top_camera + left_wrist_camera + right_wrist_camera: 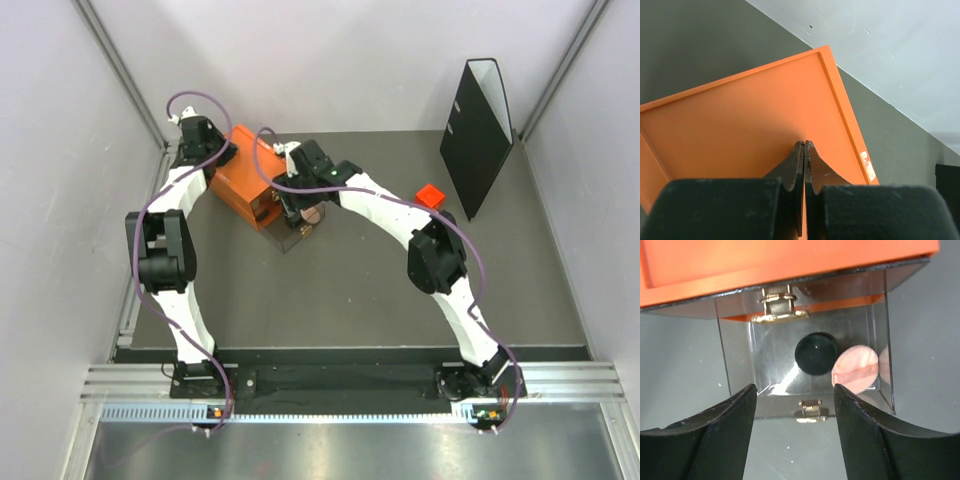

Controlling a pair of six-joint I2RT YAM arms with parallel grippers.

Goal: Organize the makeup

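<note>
A clear drawer (875, 335) stands pulled out of the orange drawer box (785, 262). In it lie a small black disc (815, 353) and a round pink disc (856, 369), side by side. My right gripper (795, 395) is open and empty, its jaws either side of the drawer's front handle (810, 410), above it. It also shows in the top view (297, 215) at the drawer (298, 236). My left gripper (804, 144) is shut and empty, its tips on or just over the top of the orange drawer box (740, 120). The tube, bottles and stick are out of view.
A small red cube (431, 195) sits on the dark table right of the right arm. A black upright file holder (478, 120) stands at the back right. Grey walls close in the table on three sides.
</note>
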